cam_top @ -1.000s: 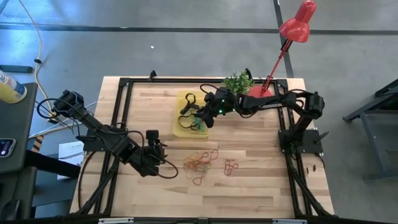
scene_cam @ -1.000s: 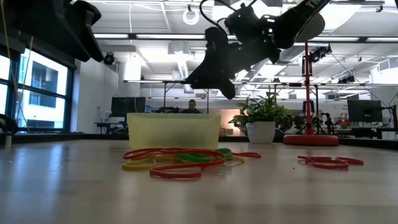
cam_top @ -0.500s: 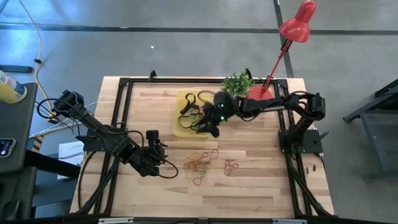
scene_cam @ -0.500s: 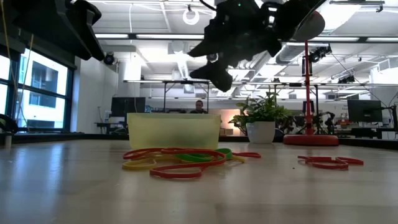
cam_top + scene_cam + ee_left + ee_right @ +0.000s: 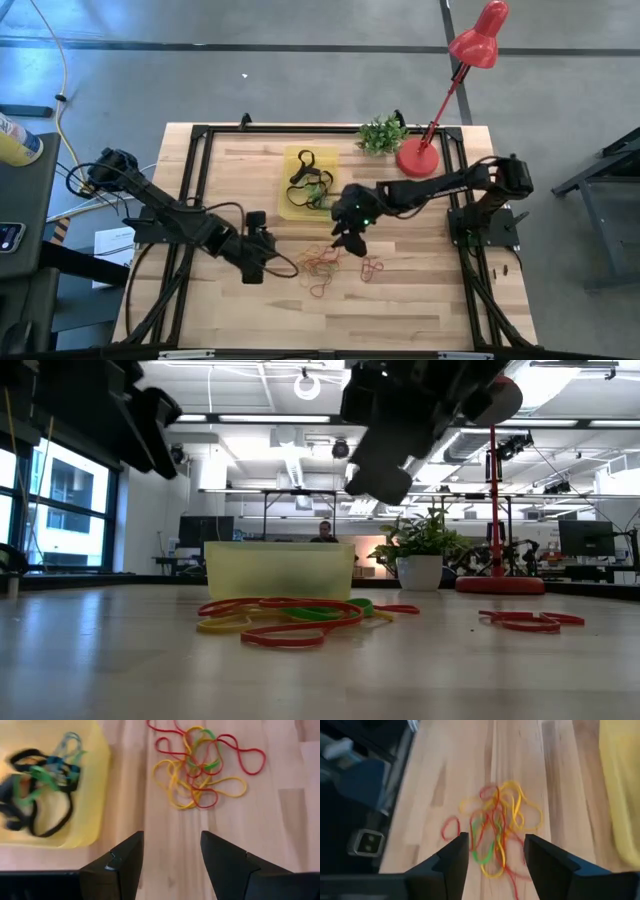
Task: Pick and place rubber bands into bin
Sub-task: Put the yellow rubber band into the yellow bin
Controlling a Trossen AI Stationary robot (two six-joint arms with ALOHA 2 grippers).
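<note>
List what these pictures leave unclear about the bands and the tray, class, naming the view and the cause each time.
- Low view: inside of the shallow yellow plastic bin, hidden by its near wall.
- Left wrist view: bands lying in the bin, too smeared to count.
- High view: the small red loops on the wooden table, too small to count.
- Right wrist view: the bin, cut off by the edge.

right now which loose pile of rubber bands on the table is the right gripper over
The bigger tangle of red, yellow and green rubber bands: the open right gripper hangs just above it. The small red cluster lies apart, to its side.
</note>
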